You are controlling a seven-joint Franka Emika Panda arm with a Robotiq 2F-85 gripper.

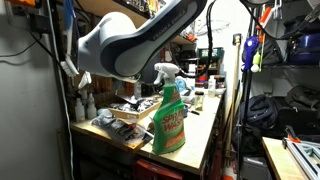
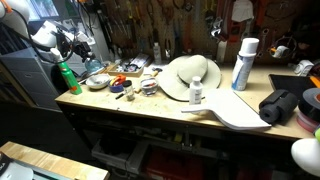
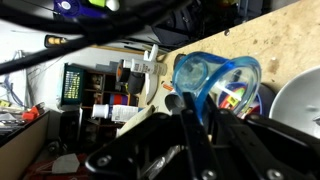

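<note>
In an exterior view: white robot arm [image 1: 130,45] sweeps across the frame. Green plastic spray bottle [image 1: 170,118] stands upright on the wooden counter [image 1: 205,125]. Pincer hidden here.

In an exterior view: pincer [image 2: 82,45] hangs above the counter's end, near the green plastic spray bottle and well apart from the white brimmed hat [image 2: 190,75].

Wrist view: dark fingers [image 3: 186,105] are closed on the wall of a blue see-through plastic cup [image 3: 225,75], which is held up in the air with the counter behind it. Pincer apart or together: together on the cup's wall.
</note>
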